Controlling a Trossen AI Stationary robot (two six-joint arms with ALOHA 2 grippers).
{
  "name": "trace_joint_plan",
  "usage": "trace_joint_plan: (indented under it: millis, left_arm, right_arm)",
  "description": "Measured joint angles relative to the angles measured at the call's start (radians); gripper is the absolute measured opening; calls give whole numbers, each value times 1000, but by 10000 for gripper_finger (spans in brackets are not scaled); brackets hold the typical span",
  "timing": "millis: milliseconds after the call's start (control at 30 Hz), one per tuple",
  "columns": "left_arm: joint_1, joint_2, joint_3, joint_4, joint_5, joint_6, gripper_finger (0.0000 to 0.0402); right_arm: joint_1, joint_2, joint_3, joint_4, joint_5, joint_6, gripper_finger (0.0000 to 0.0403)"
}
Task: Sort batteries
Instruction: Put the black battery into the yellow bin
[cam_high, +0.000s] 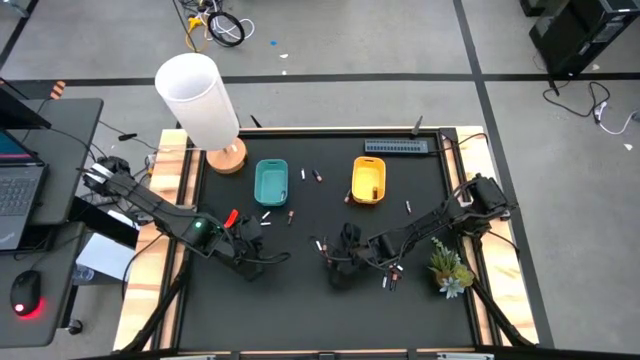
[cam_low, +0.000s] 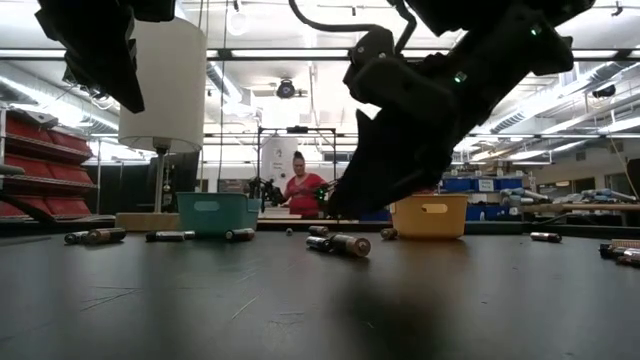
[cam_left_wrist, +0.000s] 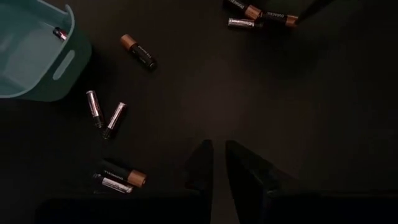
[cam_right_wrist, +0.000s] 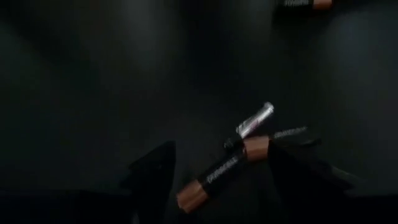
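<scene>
Batteries lie scattered on the black table (cam_high: 300, 300). A teal tray (cam_high: 271, 181) and a yellow tray (cam_high: 368, 180) stand toward the far side; one battery (cam_left_wrist: 60, 33) lies in the teal tray. My right gripper (cam_right_wrist: 221, 165) is open, slanting down just above a cluster of batteries (cam_low: 340, 243) near the table's middle. Its fingers stand on either side of a dark copper-ended battery (cam_right_wrist: 214, 177); a silver battery (cam_right_wrist: 255, 121) lies just beyond. My left gripper (cam_left_wrist: 219, 152) hovers above bare table, near the table's near-left, its fingers almost together with nothing between.
A white lamp (cam_high: 200, 100) on a wooden base stands at the far left corner. A small plant (cam_high: 448, 265) stands at the near right, and a grey strip (cam_high: 400, 147) lies along the far edge. Loose batteries (cam_left_wrist: 106, 112) lie near the teal tray. A person (cam_low: 300, 188) stands in the room behind.
</scene>
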Motion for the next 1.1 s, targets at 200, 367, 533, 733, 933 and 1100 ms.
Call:
trace_joint_plan:
  millis: [200, 367, 533, 733, 933, 1100]
  left_arm:
    - [0, 0, 0, -1, 2, 19, 55]
    - [0, 0, 0, -5, 2, 24, 55]
    - [0, 0, 0, -5, 6, 24, 55]
    - [0, 0, 0, -6, 8, 21, 55]
    - [0, 0, 0, -7, 8, 20, 55]
    - [0, 0, 0, -17, 8, 19, 55]
  right_arm:
    - [7, 16, -49, 83, -10, 23, 253]
    - [11, 16, -91, 116, -5, 32, 248]
    - [11, 15, -128, 155, -13, 32, 247]
    - [9, 11, -143, 161, -48, -13, 240]
    - [9, 10, -142, 136, -55, -65, 196]
    - [9, 7, -140, 82, -58, -95, 114]
